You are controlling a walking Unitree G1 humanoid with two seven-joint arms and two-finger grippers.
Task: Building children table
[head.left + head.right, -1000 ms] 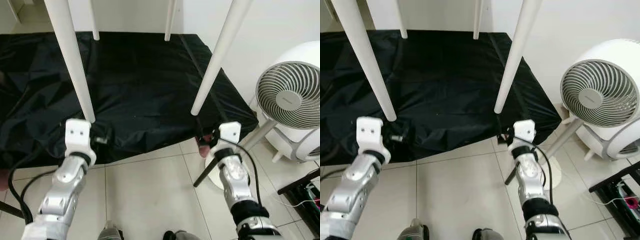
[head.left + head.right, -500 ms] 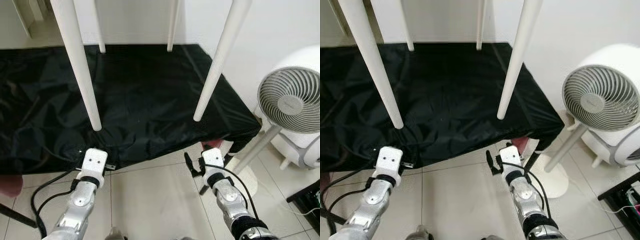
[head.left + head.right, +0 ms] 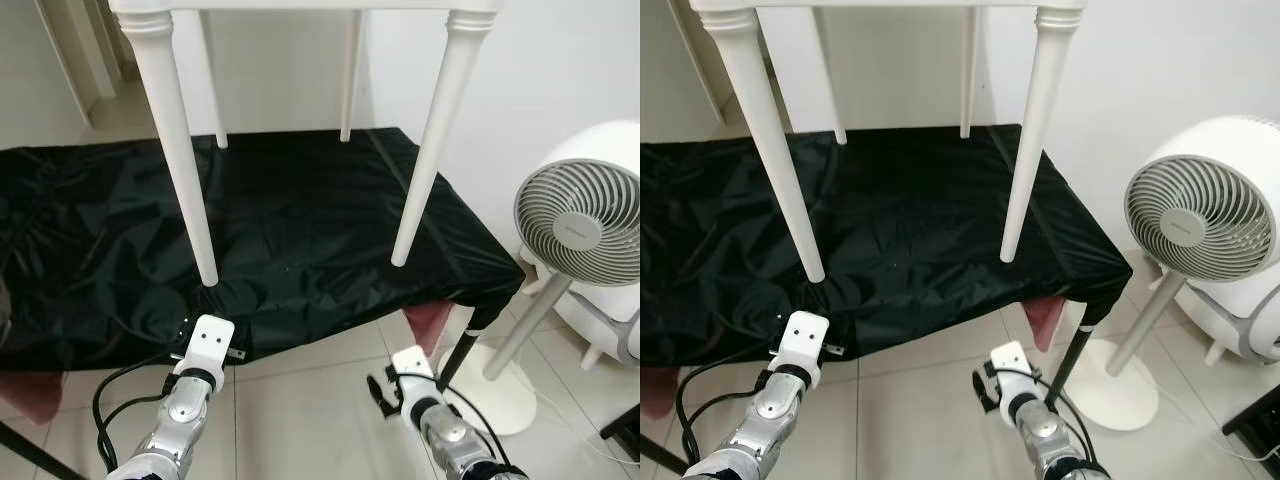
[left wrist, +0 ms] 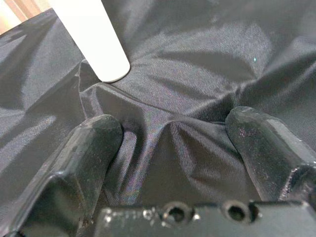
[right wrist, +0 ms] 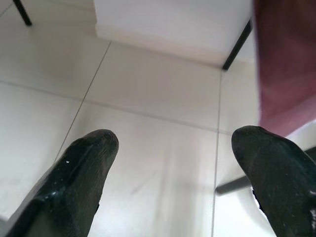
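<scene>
- On the black cloth-covered platform (image 3: pixel 300 230) I see the white children's table (image 3: pixel 300 10) standing upright on four legs.
- I judge it stiff, light, smooth-painted; best gripped on a front leg (image 3: pixel 185 160).
- Left gripper (image 4: pixel 170 148): jaws apart, empty.
- Right gripper (image 5: pixel 177 168): jaws apart, above the tiled floor (image 5: pixel 148 79).

Head cameras look down over the white table (image 3: pixel 300 120) on black cloth (image 3: pixel 280 230); wrist cameras sit close, the left on cloth, the right on floor tiles (image 5: pixel 148 89).

No lettering, label, brand or number can be read anywhere, and the fan's (image 3: pixel 577 207) round hub badge is too small to make out.
</scene>
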